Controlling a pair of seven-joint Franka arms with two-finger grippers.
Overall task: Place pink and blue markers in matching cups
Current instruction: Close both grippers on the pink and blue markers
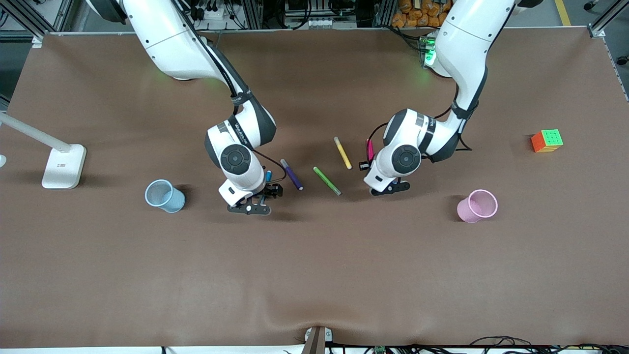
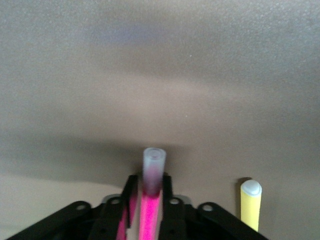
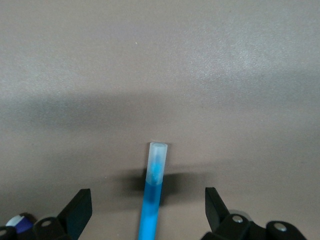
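Pale blue plastic cup (image 1: 165,195) at 9 o'clock, pale pink plastic cup (image 1: 477,206) at 3: both empty. Left claw (image 2: 150,200) clamps slim magenta-pink marker (image 2: 148,215); right claw (image 3: 149,210) wide, straddling slim blue marker (image 3: 152,200).

Markers: five, namely pink (image 1: 369,149), blue (image 1: 268,175), purple (image 1: 291,174), green (image 1: 327,180) and yellow (image 1: 342,153). Cups: two, one pale blue (image 1: 164,195), one pale pink (image 1: 476,206). Puzzle cube (image 1: 547,140): one; white stand (image 1: 63,166): one.

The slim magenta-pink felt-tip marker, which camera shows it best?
The left wrist view: the slim magenta-pink felt-tip marker fills the centre, its pale end sticking out between the shut fingers of the left gripper. The front view shows only a pink sliver beside the left arm's wrist. The right wrist view misses it.
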